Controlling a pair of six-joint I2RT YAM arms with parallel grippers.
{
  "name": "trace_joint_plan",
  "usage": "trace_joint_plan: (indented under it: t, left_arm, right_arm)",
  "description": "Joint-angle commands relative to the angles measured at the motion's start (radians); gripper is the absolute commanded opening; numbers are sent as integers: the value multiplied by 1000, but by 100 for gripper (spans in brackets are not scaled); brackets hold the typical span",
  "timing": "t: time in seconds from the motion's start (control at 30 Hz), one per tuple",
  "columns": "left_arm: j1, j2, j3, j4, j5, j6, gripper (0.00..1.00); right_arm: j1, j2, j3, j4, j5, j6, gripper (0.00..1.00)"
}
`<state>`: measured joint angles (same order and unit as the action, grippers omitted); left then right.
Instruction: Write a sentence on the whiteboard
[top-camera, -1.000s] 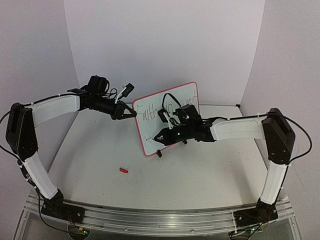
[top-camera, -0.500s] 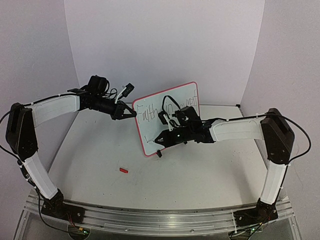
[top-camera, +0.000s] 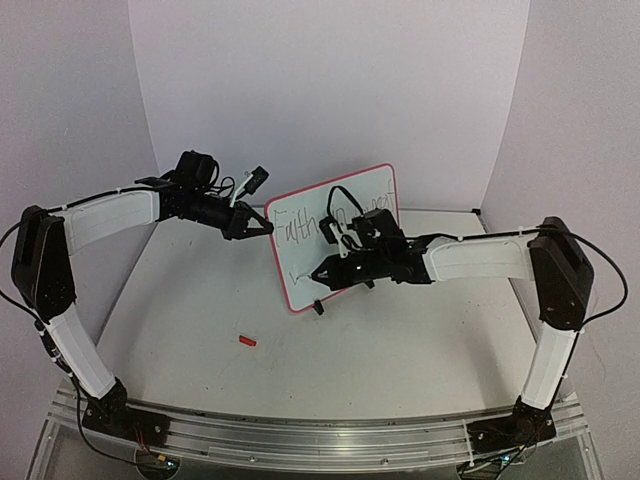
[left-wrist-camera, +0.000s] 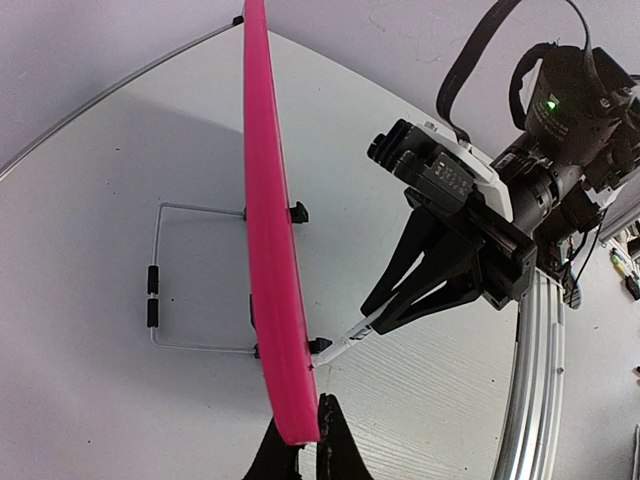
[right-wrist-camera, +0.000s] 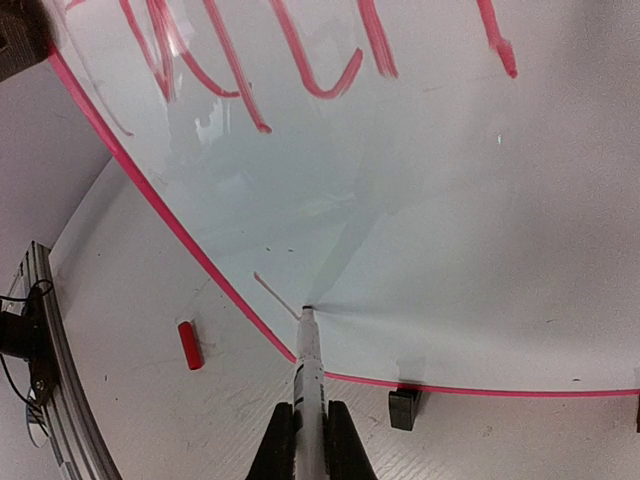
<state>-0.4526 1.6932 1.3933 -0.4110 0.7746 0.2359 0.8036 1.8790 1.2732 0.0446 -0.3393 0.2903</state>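
Note:
The whiteboard (top-camera: 352, 208) with a pink rim stands tilted on clip feet mid-table. The sentence (top-camera: 300, 222) shows one handwritten line across the top, red in the right wrist view (right-wrist-camera: 240, 70), plus a short stroke (right-wrist-camera: 275, 295) at the lower left. My left gripper (top-camera: 266, 229) is shut on the board's left edge; the rim (left-wrist-camera: 266, 250) runs between its fingers (left-wrist-camera: 305, 445). My right gripper (top-camera: 328, 273) is shut on a white marker (right-wrist-camera: 308, 365), whose tip touches the board by the short stroke. The marker also shows in the left wrist view (left-wrist-camera: 345, 343).
A red marker cap (top-camera: 247, 341) lies on the table in front of the board and left of it, also in the right wrist view (right-wrist-camera: 188, 344). A wire stand (left-wrist-camera: 155, 295) props the board from behind. Grey walls enclose the table.

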Motion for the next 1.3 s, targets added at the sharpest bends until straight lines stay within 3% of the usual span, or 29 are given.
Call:
trace_joint_plan:
  t: [0.0, 0.63, 1.27]
  left_arm:
    - [-36, -7, -2, -106, 13, 24, 0]
    - [-37, -6, -2, -107, 13, 25, 0]
    - [-40, -5, -2, -107, 15, 26, 0]
  right_arm:
    - [-6, -34, 15, 46, 49, 3, 0]
    - [-6, -7, -21, 38, 114, 16, 0]
    - [-6, -102, -12, 57, 104, 25, 0]
